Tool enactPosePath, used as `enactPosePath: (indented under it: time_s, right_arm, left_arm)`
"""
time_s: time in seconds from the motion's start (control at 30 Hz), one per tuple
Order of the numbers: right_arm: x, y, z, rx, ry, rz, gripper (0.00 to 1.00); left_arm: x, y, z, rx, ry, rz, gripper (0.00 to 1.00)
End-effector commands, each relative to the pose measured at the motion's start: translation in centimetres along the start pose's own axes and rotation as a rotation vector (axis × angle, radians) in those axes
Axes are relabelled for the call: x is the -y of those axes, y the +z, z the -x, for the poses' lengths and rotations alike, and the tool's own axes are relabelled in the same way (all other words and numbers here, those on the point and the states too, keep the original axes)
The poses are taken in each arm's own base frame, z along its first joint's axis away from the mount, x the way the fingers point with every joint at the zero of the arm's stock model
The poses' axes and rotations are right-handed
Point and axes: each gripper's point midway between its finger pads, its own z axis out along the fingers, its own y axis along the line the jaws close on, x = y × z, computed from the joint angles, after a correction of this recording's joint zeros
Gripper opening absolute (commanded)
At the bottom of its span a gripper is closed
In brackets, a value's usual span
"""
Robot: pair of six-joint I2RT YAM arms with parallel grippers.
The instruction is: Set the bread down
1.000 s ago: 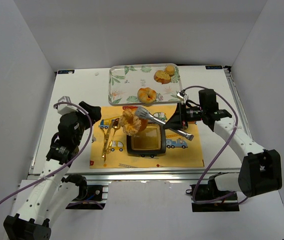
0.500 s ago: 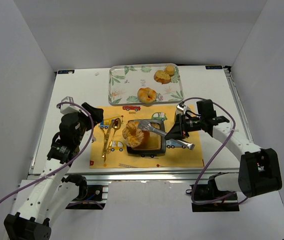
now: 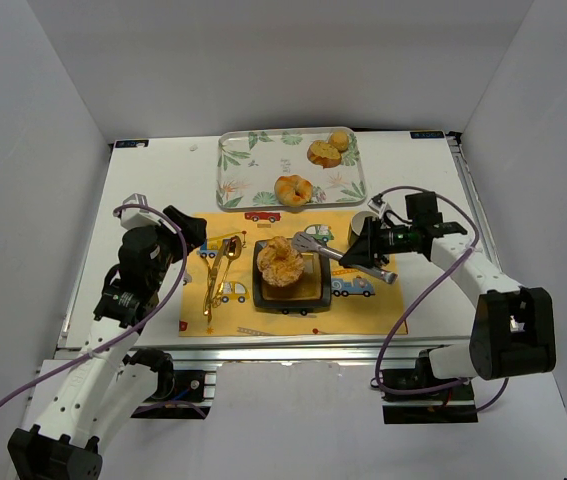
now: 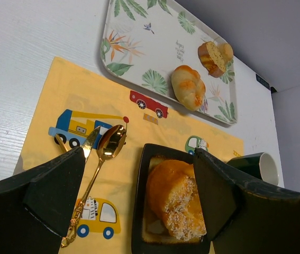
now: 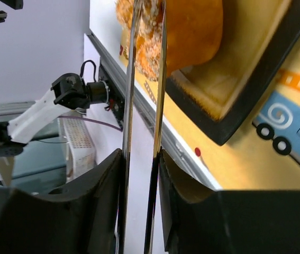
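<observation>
The right fingers (image 5: 54, 211) are clenching a pair of slim silver metal tongs (image 3: 318, 247) near its middle. One dark finger is pressing on each blade from the outside, and the two blades are running out ahead of them with a narrow gap between. Just past the tong tips, the golden round bread roll with a sugary crust (image 3: 281, 262) is lying inside the black square dish (image 3: 289, 305); whether the tips are touching the crust cannot be told. The dish is sitting on a yellow rectangular placemat printed with cartoon vehicles (image 3: 373, 310), which is lying on the white desk (image 3: 153, 180). Just beside the right fingers, on their far side, a dark green cup with a white inside (image 3: 360, 224) is standing upright. The left fingers (image 4: 49, 196) are spreading wide and grasping nothing. In their wrist view the dish with the bread is showing ahead of them, nearer the right-hand finger. A gold metal spoon (image 4: 107, 151) is lying on the placemat ahead of the left-hand finger, with a second gold piece of cutlery (image 4: 90, 140) just beside it. Farther out beyond both pairs of fingers, a white rectangular tray with a green leaf print (image 3: 253, 165) is carrying one knotted bun (image 3: 293, 190) near its closer edge and two smaller buns (image 3: 329, 148) touching each other in its far right corner.
</observation>
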Motion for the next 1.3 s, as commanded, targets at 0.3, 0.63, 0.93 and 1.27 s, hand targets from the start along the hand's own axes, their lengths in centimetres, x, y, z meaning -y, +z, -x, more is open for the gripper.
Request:
enactPosePath:
  time_s: [0.3,0.63,0.93,1.27]
  right_arm:
    - [-1.7,-2.1,3.0,0.081,-0.167,-0.023,0.38]
    - [-2.7,-2.9,6.5,0.137,-0.273,-0.046,0.36]
    - [0.5,-2.8,17.0,0.204,-0.524,-0.316,0.11]
    - [5.0,-3.1,27.0,0.237,-0.756,-0.712,0.18]
  left_arm:
    - [0.8,0.3,0.6,0.007,0.016,-0.029,0.92]
    - [1.1,0.2,1.1,0.027,0.005,-0.038,0.93]
    - [1.3,0.5,1.3,0.041,-0.007,-0.046,0.92]
    - [1.5,0.9,1.7,0.066,-0.025,-0.052,0.92]
